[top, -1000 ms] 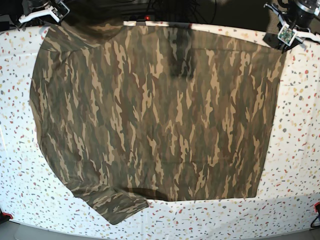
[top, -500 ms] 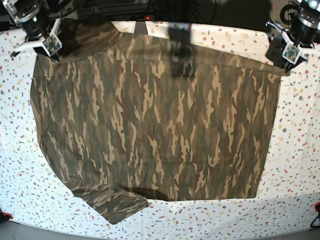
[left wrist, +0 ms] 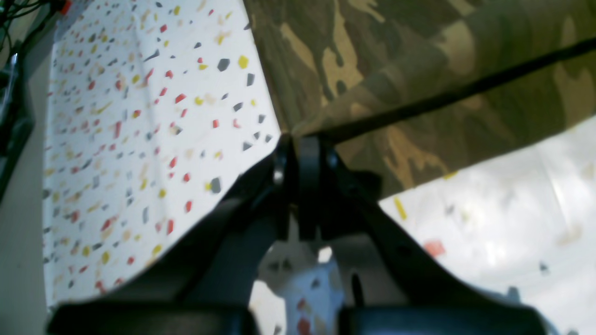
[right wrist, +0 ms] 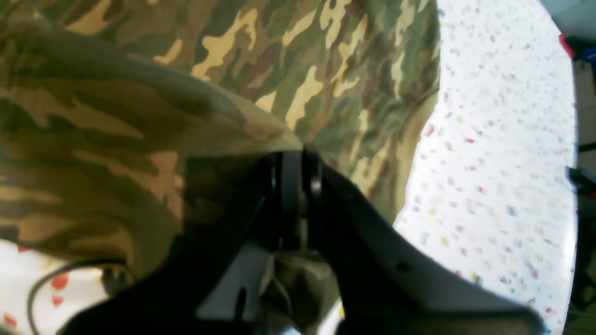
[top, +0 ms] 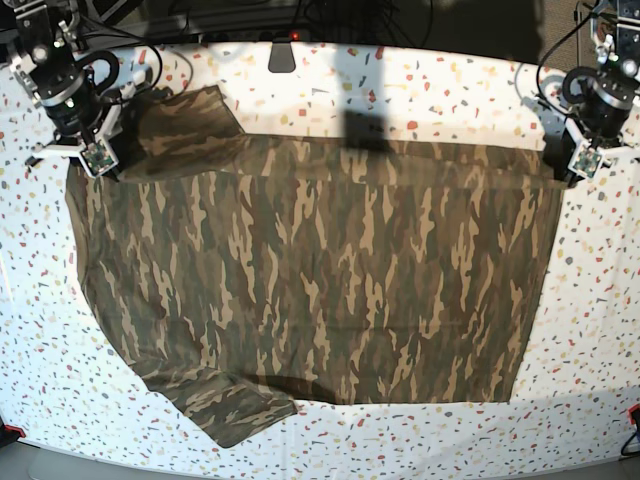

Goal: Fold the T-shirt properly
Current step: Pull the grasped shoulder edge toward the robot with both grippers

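The camouflage T-shirt [top: 320, 270] lies spread on the speckled table, its far edge lifted and folded toward the front. My left gripper [top: 572, 172], on the base view's right, is shut on the shirt's far right corner. The left wrist view shows its black fingertips [left wrist: 298, 144] pinching the T-shirt's hem [left wrist: 419, 70]. My right gripper [top: 95, 165], on the base view's left, is shut on the cloth at the far left, beside a sleeve [top: 185, 125]. In the right wrist view the gripper [right wrist: 295, 158] clamps a bunched fold of the T-shirt [right wrist: 279, 60]. The other sleeve [top: 225, 405] lies flat at the front left.
The white terrazzo-patterned table cover [top: 600, 330] shows around the shirt, with a bare strip along the back. A dark mount [top: 282, 55] and cables sit at the far edge. A red item [top: 634, 415] is at the front right corner.
Both grippers have come forward and down from the far corners, drawing the shirt's far edge toward the front. More bare table shows at the back, and the far left sleeve now lies flopped out.
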You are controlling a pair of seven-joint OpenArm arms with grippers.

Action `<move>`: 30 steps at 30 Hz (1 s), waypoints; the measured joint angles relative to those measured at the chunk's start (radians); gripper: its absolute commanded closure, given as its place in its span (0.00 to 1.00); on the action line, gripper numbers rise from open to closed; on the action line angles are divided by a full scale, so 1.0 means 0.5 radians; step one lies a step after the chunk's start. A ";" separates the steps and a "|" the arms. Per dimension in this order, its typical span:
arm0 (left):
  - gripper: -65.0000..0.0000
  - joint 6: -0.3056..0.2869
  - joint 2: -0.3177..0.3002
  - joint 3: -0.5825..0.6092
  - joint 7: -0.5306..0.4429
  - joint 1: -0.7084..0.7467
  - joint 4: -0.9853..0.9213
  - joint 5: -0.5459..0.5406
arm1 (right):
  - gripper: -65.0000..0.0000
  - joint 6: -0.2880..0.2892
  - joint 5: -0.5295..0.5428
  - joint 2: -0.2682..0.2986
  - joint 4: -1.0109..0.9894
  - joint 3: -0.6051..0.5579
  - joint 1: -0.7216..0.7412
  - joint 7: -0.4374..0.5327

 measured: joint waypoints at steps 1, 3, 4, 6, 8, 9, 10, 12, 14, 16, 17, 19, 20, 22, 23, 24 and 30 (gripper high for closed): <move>1.00 0.001 -0.001 0.026 0.000 -0.031 -0.014 0.000 | 1.00 -0.001 0.002 -0.001 -0.042 -0.024 0.046 -0.003; 1.00 0.005 0.000 0.085 0.016 -0.094 -0.024 0.001 | 1.00 -0.005 -0.004 0.000 -0.113 -0.058 0.130 -0.005; 1.00 0.001 0.000 0.116 0.056 -0.128 -0.029 -0.006 | 1.00 -0.005 -0.003 0.000 -0.148 -0.072 0.172 -0.005; 1.00 -0.003 0.002 0.172 0.143 -0.195 -0.043 0.001 | 1.00 -0.005 -0.005 0.002 -0.218 -0.100 0.249 -0.008; 1.00 -0.004 0.002 0.197 0.214 -0.248 -0.054 -0.008 | 1.00 -0.005 0.000 -0.002 -0.288 -0.118 0.318 -0.006; 1.00 -0.004 0.001 0.198 0.224 -0.277 -0.071 -0.001 | 1.00 -0.005 0.002 -0.004 -0.323 -0.124 0.352 -0.006; 1.00 -0.002 0.001 0.197 0.230 -0.302 -0.085 0.000 | 1.00 0.004 0.001 -0.003 -0.355 -0.127 0.380 -0.005; 1.00 0.001 0.000 0.193 0.242 -0.343 -0.120 -0.004 | 1.00 0.050 0.011 -0.004 -0.417 -0.127 0.441 -0.003; 1.00 -0.005 0.002 0.194 0.241 -0.365 -0.169 -0.007 | 1.00 0.110 0.082 -0.004 -0.480 -0.127 0.491 0.002; 1.00 -0.005 0.002 0.195 0.205 -0.364 -0.214 -0.008 | 1.00 0.179 0.107 -0.005 -0.537 -0.128 0.542 0.003; 1.00 -0.005 0.002 0.195 0.193 -0.366 -0.242 -0.007 | 1.00 0.219 0.110 -0.008 -0.571 -0.130 0.578 0.002; 1.00 -0.008 0.003 0.197 0.170 -0.384 -0.301 -0.008 | 1.00 0.246 0.108 -0.014 -0.624 -0.130 0.636 0.002; 1.00 -0.010 0.006 0.197 0.163 -0.395 -0.323 -0.008 | 1.00 0.253 0.108 -0.014 -0.639 -0.130 0.653 0.008; 1.00 -0.010 0.007 0.199 0.149 -0.411 -0.348 -0.007 | 1.00 0.273 0.107 -0.020 -0.673 -0.130 0.689 0.010; 1.00 -0.011 0.007 0.199 0.150 -0.422 -0.356 -0.007 | 1.00 0.283 0.107 -0.027 -0.690 -0.130 0.707 0.009; 1.00 -0.010 0.008 0.199 0.150 -0.435 -0.360 -0.006 | 1.00 0.288 0.106 -0.031 -0.704 -0.137 0.723 0.010; 1.00 -0.010 0.007 0.201 0.133 -0.465 -0.360 -0.005 | 1.00 0.294 0.098 -0.036 -0.739 -0.201 0.788 0.008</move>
